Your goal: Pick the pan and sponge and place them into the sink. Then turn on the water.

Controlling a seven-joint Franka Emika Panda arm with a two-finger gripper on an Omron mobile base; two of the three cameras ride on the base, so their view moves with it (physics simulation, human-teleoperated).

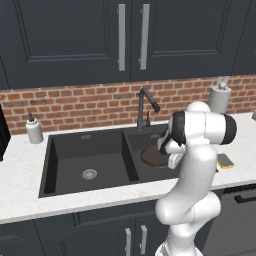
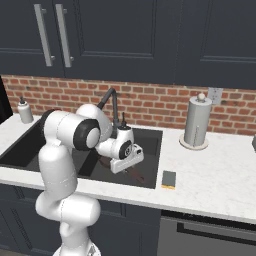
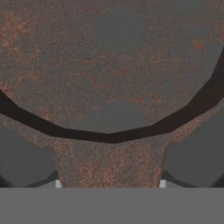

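Pan (image 1: 151,156) sat low in the right basin of the sink (image 1: 60,170), w/ the arm bent down over it. Hand view was right up against the pan: rusty brown inside at top, dark rim curving across, handle base running down betw. the two fingertips. Claw (image 3: 110,183) was clamped on the pan's handle, jaws narrow on either side of it. Sponge (image 2: 169,179) lay flat on the white tabletop (image 2: 220,175), just right of the sink's edge, apart from the pan. Faucet (image 1: 145,107) stood behind the basins. Soap bottle (image 1: 34,130) far left by the brick wall; paper towel roll (image 2: 196,122) upright on the right.
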